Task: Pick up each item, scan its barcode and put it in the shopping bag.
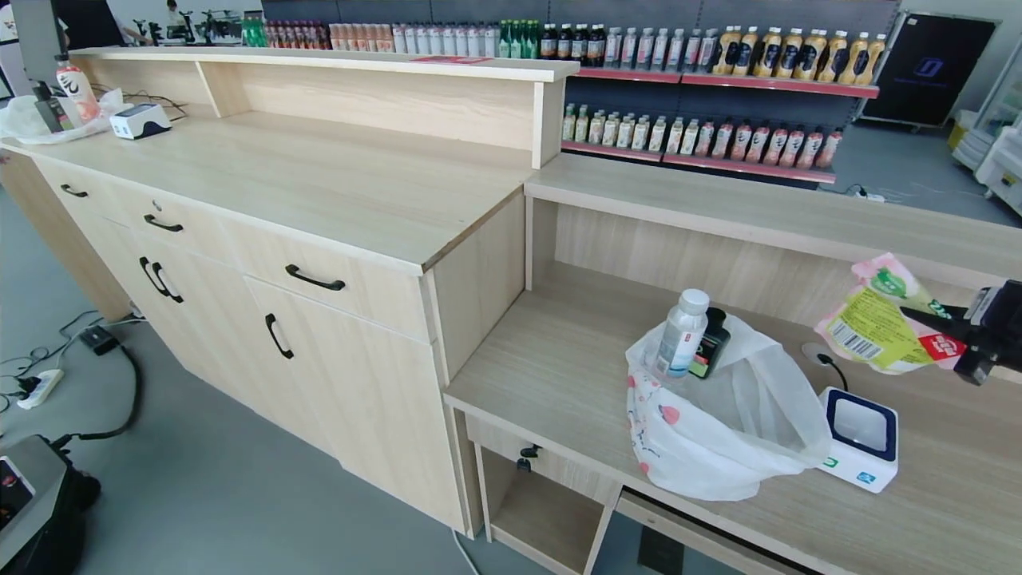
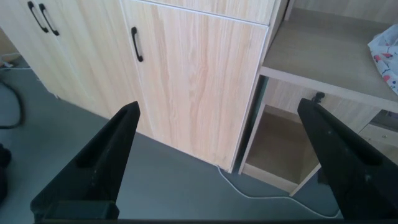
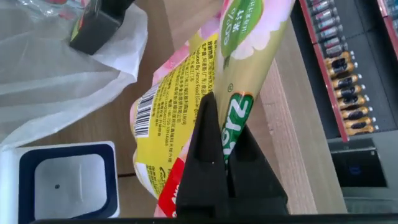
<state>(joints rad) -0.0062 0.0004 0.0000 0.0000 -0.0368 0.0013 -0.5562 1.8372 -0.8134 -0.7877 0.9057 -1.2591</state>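
Observation:
My right gripper (image 1: 942, 329) is shut on a pink, yellow and green snack packet (image 1: 882, 319), held in the air above the lower counter, beyond the barcode scanner (image 1: 861, 437). In the right wrist view the packet (image 3: 186, 112) hangs between the pinched fingers (image 3: 208, 149), its barcode side turned toward the scanner (image 3: 62, 183). A white shopping bag (image 1: 718, 415) stands open left of the scanner, with a clear bottle (image 1: 681, 332) and a dark bottle (image 1: 711, 342) inside. My left gripper (image 2: 217, 162) is open, high over the grey floor in front of the cabinet.
The lower counter (image 1: 559, 359) has bare wood left of the bag. A taller counter (image 1: 303, 176) with drawers stands to the left, bearing a second scanner (image 1: 140, 121) and bag. Shelves of bottled drinks (image 1: 703, 88) run behind. Cables lie on the floor (image 1: 96, 343).

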